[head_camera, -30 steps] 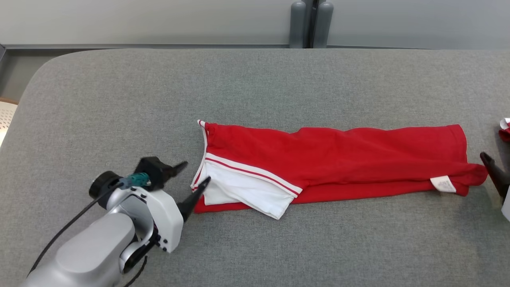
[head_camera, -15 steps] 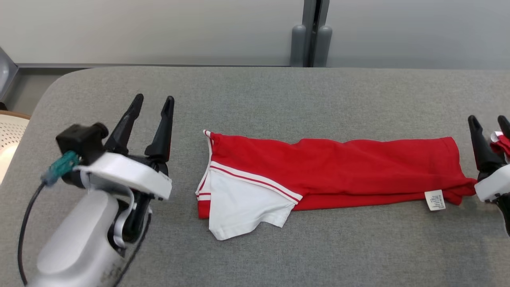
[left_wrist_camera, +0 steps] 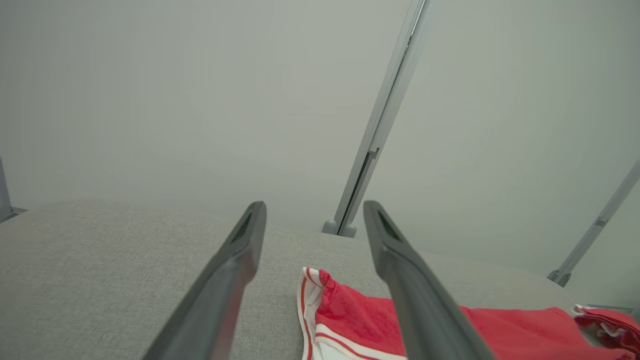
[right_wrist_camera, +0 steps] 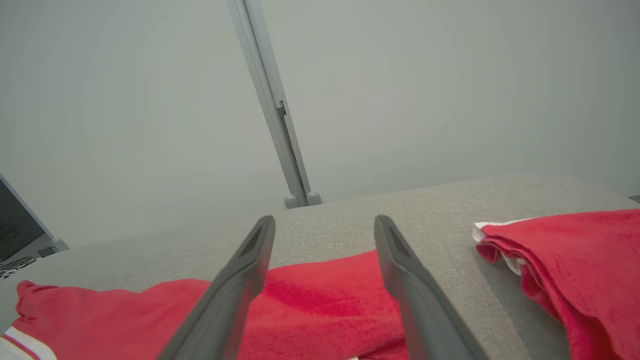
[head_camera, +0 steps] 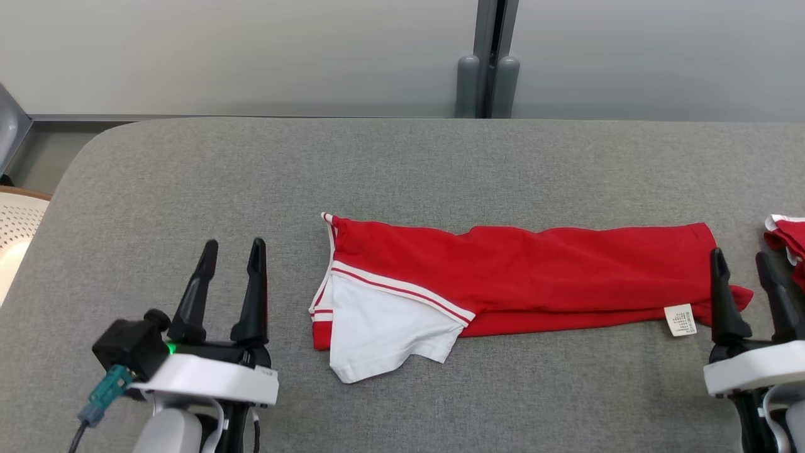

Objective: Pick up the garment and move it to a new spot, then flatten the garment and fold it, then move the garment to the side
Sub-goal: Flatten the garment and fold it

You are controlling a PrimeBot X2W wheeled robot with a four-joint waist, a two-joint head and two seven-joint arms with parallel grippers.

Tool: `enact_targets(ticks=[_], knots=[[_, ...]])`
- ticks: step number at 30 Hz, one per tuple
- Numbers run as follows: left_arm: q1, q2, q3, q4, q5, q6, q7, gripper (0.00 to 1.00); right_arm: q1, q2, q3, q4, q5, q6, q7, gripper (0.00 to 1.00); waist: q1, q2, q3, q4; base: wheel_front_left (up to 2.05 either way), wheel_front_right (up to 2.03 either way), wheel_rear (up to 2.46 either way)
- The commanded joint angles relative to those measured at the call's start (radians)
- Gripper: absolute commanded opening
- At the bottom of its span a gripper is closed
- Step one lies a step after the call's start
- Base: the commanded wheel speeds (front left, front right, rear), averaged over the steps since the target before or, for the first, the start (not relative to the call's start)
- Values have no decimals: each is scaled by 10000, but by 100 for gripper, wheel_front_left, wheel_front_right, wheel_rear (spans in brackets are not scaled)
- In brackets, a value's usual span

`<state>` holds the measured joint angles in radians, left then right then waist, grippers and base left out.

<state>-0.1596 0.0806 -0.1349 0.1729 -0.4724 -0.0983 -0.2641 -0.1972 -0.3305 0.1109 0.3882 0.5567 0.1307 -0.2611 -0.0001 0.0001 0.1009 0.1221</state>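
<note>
We faced a pale grey wall (head_camera: 251, 50) with a dark upright seam and two rounded grey feet (head_camera: 487, 78) at its base, behind the far edge of a wide grey fabric-covered table (head_camera: 188, 182). On that table the red garment (head_camera: 534, 270) lay folded into a long band running left to right, about midway between the near and far edges. Its left end carried white and red striped trim, and a white sleeve (head_camera: 383, 327) stuck out from under the fold toward the near side. At the table's right edge a second red cloth (head_camera: 786, 236) with white trim lay piled, apart from the garment. Our left gripper (head_camera: 234, 245) stood at the near left, its two dark fingers spread apart and holding nothing, with bare table between it and the garment's left end. Our right gripper (head_camera: 738, 255) stood at the near right, fingers likewise parted and empty. Its left finger overlapped the garment's right end in the head view, and we could not tell whether it touched the cloth. A small white label (head_camera: 681, 319) lay at the garment's near edge just beside that finger.
</note>
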Motion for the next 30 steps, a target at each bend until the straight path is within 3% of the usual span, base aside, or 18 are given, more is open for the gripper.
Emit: enact_targets(ticks=[1, 11, 19, 30], knots=[[210, -81, 154, 41, 243, -96, 5, 100, 168, 129, -119, -44, -170, 1, -49, 100, 1, -1, 5, -22, 0, 0, 0], [153, -272, -20, 153, 703, -314, 3, 100, -209, 833, -1289, 1037, -605, 1, -51, 100, 1, -1, 462, 35, 0, 0, 0], [-277, -277, -261, 228, 665, -331, 4, 100, -1504, 1174, -2607, 3291, -547, 1, 382, 100, 1, -1, 1085, 312, 0, 0, 0], [-508, -277, -465, 409, 405, -336, 4, 100, -2188, 1381, -2140, 4738, -52, 3, 1264, 100, 1, -1, 1383, 517, 0, 0, 0]])
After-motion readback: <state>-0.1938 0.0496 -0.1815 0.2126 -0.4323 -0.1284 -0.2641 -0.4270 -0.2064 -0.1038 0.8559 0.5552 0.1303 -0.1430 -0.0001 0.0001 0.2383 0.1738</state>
